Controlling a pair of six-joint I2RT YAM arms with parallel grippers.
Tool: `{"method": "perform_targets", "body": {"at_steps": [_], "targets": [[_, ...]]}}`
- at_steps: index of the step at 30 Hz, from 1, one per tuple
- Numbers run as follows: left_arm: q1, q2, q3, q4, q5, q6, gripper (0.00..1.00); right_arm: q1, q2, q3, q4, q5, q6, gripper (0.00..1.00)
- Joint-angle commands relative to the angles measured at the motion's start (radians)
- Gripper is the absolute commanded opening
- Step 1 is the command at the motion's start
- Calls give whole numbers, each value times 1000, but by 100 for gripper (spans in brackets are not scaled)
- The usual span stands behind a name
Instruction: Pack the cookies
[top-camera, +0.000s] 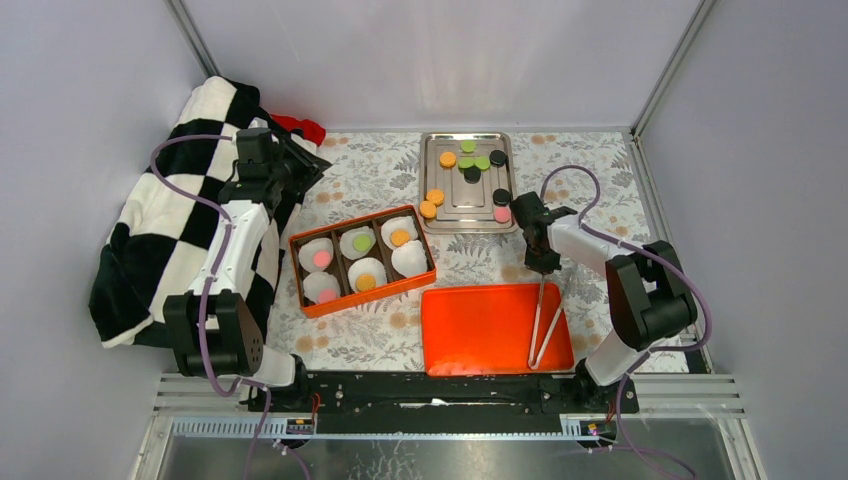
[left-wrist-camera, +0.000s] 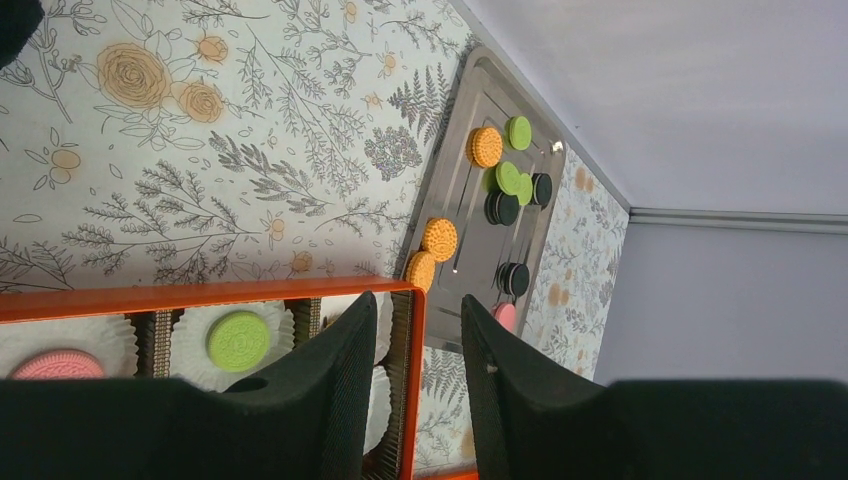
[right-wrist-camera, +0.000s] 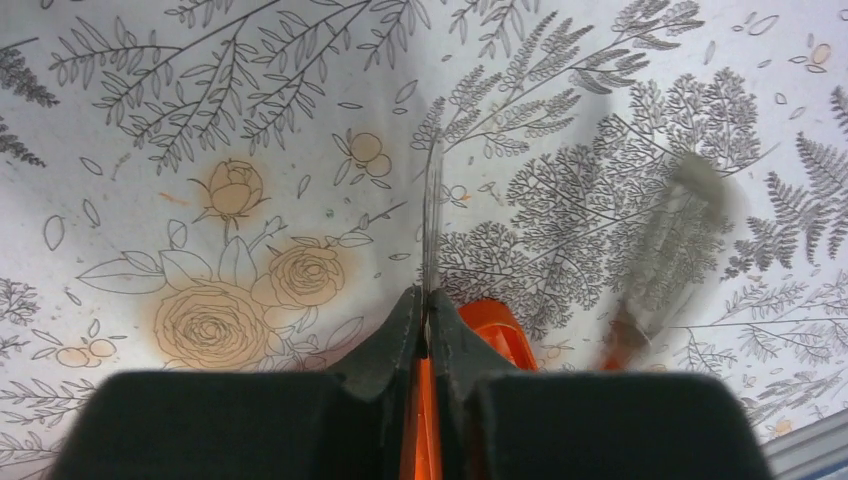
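Right gripper on tongs; cookies flat

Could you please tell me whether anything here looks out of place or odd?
Yes. The right gripper is shut on only one leg of the tongs; the other leg splays free beside it, over the orange lid. Held like that, the tongs probably cannot pinch anything.
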Motion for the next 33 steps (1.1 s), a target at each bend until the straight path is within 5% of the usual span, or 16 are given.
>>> {"method": "perform_targets", "body": {"at_steps": [1, 11, 21, 33], "targets": [[-8, 5, 22, 43, -2, 12, 41, -6, 35, 45, 28, -18, -9, 1], [-9, -2, 27, 37, -17, 14, 41, 28, 33, 242, 75, -174, -193, 0], [-9, 4, 33, 20, -37, 20, 41, 138, 317, 629, -11, -263, -329, 0], [-7, 13, 29, 22, -38, 24, 41, 148, 514, 855, -10, -325, -360, 0]]}}
